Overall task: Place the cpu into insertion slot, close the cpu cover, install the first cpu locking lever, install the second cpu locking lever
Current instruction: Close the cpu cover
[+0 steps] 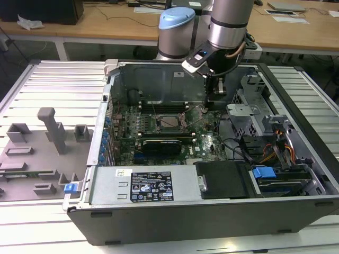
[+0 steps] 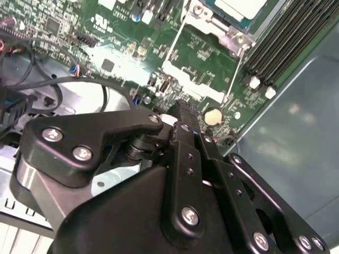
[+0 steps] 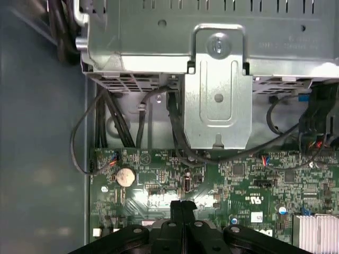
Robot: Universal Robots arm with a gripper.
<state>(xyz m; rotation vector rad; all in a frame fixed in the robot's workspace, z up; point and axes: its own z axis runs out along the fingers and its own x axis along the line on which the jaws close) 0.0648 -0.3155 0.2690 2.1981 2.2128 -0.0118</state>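
Nearest in the exterior view, the power supply [image 1: 151, 185] is noted along the case's front edge; behind it lies the green motherboard [image 1: 207, 141]. At the board's middle the cpu [image 1: 170, 122] is seen seated flat in the insertion slot [image 1: 160, 123], so the first step is judged done. In the second wrist view the cpu cover [image 2: 193, 80] appears swung open, with board visible through its window, so closing it is judged outstanding. The locking levers are hard to make out and are judged not yet installed. Farther back, the gripper [image 3: 181, 206] is held above the board near the coin cell [image 3: 125, 176], apart from the slot; its fingers are pressed together with nothing pinched.
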